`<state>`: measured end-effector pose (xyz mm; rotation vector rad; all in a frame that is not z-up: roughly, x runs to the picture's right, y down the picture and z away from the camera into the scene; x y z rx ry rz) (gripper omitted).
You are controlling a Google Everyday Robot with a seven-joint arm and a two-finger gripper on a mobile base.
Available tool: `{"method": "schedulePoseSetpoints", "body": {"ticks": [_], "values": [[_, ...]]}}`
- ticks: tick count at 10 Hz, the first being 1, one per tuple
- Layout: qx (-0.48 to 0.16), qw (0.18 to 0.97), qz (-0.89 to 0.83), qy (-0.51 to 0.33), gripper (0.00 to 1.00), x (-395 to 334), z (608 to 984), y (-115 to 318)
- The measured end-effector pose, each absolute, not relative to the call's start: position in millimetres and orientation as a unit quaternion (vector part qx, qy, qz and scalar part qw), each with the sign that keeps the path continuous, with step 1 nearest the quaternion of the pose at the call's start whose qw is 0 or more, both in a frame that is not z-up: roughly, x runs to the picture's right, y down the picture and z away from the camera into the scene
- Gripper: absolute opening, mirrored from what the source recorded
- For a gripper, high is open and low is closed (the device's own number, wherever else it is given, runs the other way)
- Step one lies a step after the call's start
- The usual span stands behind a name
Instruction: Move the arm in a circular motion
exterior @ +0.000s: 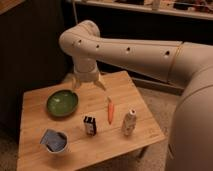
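Arm (130,52) somewhere along its circle, it seems
Its gripper (85,84) hangs over the far edge of the tabletop (125,92), behind the green bowl (62,103); the jaws stand spread, holding nothing; the next move, I judge, calls for a smooth curve, clear of the carrot (110,110).

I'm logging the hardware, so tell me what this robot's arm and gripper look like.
The arm is thick, cream-white, made of smooth rounded tube segments with bulbous joints and a row of small dark holes. The gripper, over the far edge of the wooden table, is small and partly tan. No cables show.
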<state>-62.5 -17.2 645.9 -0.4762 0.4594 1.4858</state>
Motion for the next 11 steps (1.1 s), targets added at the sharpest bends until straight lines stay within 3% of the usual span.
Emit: {"method": "schedulePoseSetpoints", "body": {"ticks": [5,11], "values": [[-0.156,0.644,0.710,0.238,0.80,44,651,-28],[-0.100,0.576,0.767,0.264,0.80,192,611,-1]]}}
